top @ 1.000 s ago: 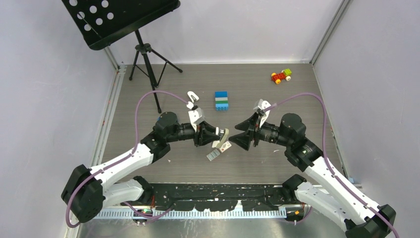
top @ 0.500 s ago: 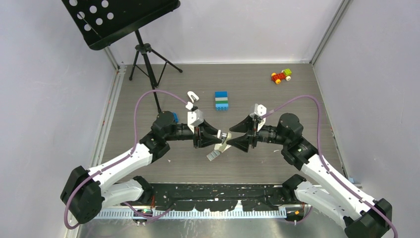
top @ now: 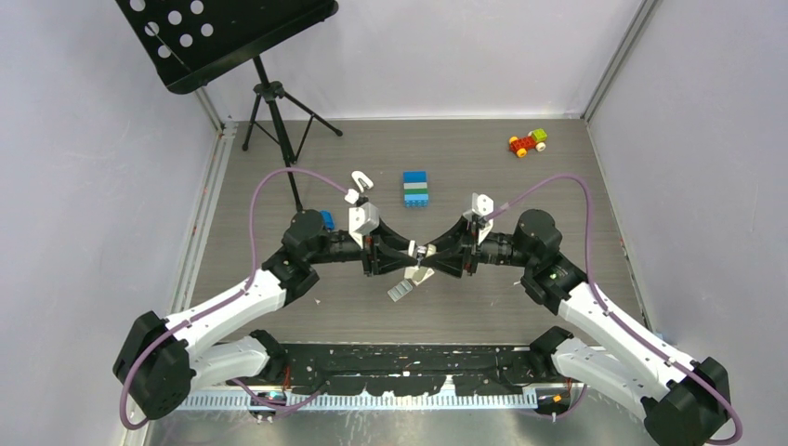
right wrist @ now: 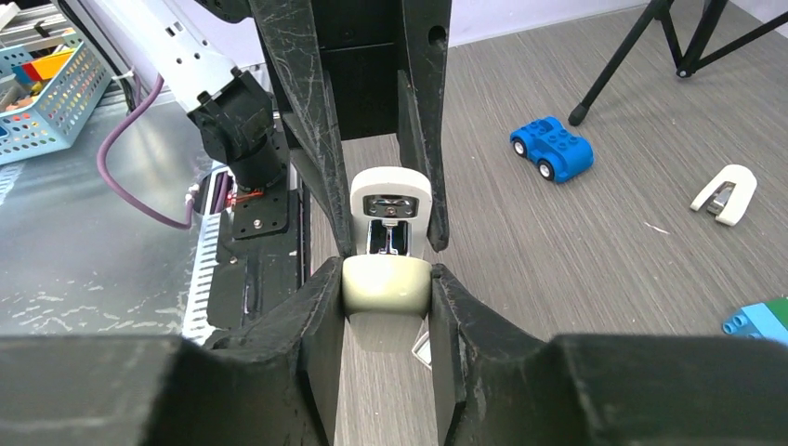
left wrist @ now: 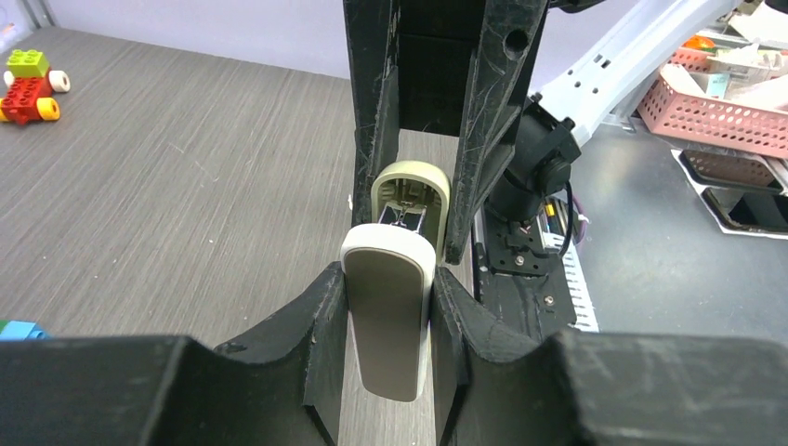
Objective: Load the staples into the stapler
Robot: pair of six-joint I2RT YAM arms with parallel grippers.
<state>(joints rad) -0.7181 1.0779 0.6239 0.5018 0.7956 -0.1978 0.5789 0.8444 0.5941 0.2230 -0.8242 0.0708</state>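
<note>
The stapler (top: 419,252) hangs above the table's middle, swung open and held between both grippers. My left gripper (left wrist: 388,283) is shut on its white base (left wrist: 390,316). My right gripper (right wrist: 387,279) is shut on the beige top (right wrist: 387,283), fingers touching both sides. The metal magazine (right wrist: 388,237) shows between the two halves. In the top view the left gripper (top: 409,251) and right gripper (top: 429,253) meet nose to nose. The staples (top: 400,291), a small grey strip, lie on the table just below them, next to a tiny white box (top: 417,275).
A blue toy car (right wrist: 551,149) and a white curved clip piece (right wrist: 726,193) lie behind the left arm. A blue-green block stack (top: 415,188) sits further back, a red-yellow toy car (top: 527,142) at the far right. A music stand's tripod (top: 272,111) stands at the back left.
My right gripper has moved left to the stapler and closed on its beige top. The left gripper has kept hold of the base.
</note>
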